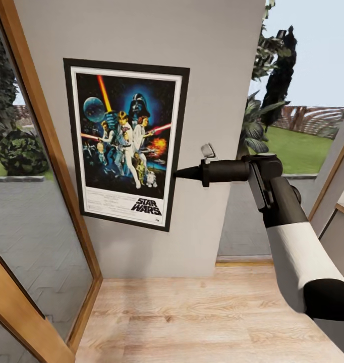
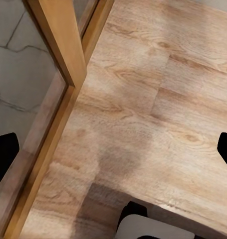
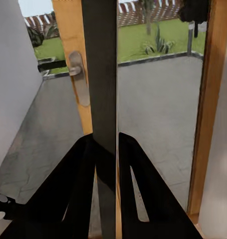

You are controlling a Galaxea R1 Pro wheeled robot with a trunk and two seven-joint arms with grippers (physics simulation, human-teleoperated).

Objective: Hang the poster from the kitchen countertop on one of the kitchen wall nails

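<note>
At 9 o'clock from the right gripper [image 1: 178,173], the poster [image 1: 125,142] is held upright in front of the grey wall [image 1: 212,60], long axis vertical, tilted slightly. Right arm is the working one; its fingers are clamped on the poster's right edge, seen edge-on between them in the right wrist view. No nail visible, likely hidden. Left gripper [image 2: 113,149] hangs spread, empty, over the wood floor [image 2: 158,99].

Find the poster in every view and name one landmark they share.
Head view: the poster is held in the air in front of the grey wall, left of centre, with the right gripper at its right edge.
Left wrist view: this camera faces the wood floor.
Right wrist view: the poster is seen edge-on, a dark vertical strip between the gripper's fingers.
Shared landmark: the wooden door frame.
</note>
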